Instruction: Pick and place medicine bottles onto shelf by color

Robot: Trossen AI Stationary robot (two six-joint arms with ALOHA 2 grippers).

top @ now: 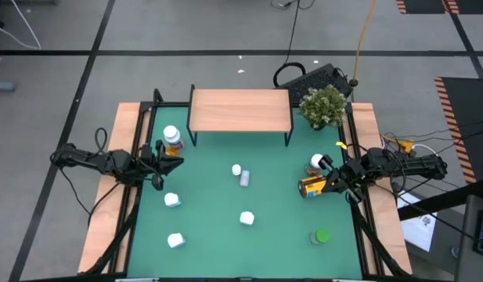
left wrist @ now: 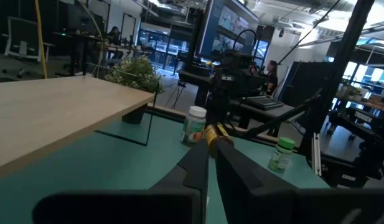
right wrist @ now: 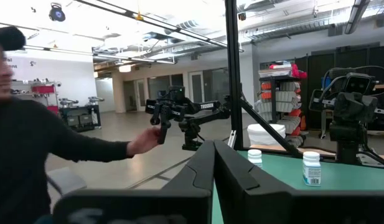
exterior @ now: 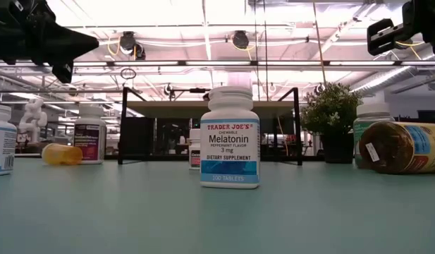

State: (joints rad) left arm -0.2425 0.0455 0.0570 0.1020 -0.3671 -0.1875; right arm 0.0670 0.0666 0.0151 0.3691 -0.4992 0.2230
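The shelf (top: 239,110), a light wood top on black legs, stands at the table's far middle with nothing on it. Several white medicine bottles stand on the green top: (top: 171,200), (top: 175,240), (top: 246,218), (top: 236,169). A Melatonin bottle (exterior: 230,137) is closest in the low view. An orange bottle (exterior: 62,154) lies on its side beside a white one (top: 172,138) at far left. An amber bottle with a yellow lid (top: 311,186) lies at right, a green one (top: 320,236) stands near right. My left gripper (top: 160,160) and right gripper (top: 337,178) hang shut above the table's side edges, holding nothing.
A potted plant (top: 324,106) stands at the far right corner beside the shelf. A small grey bottle (top: 245,179) stands near the table's middle. In the right wrist view a person (right wrist: 36,155) stands in the room beyond the table, one hand (right wrist: 145,142) reaching out.
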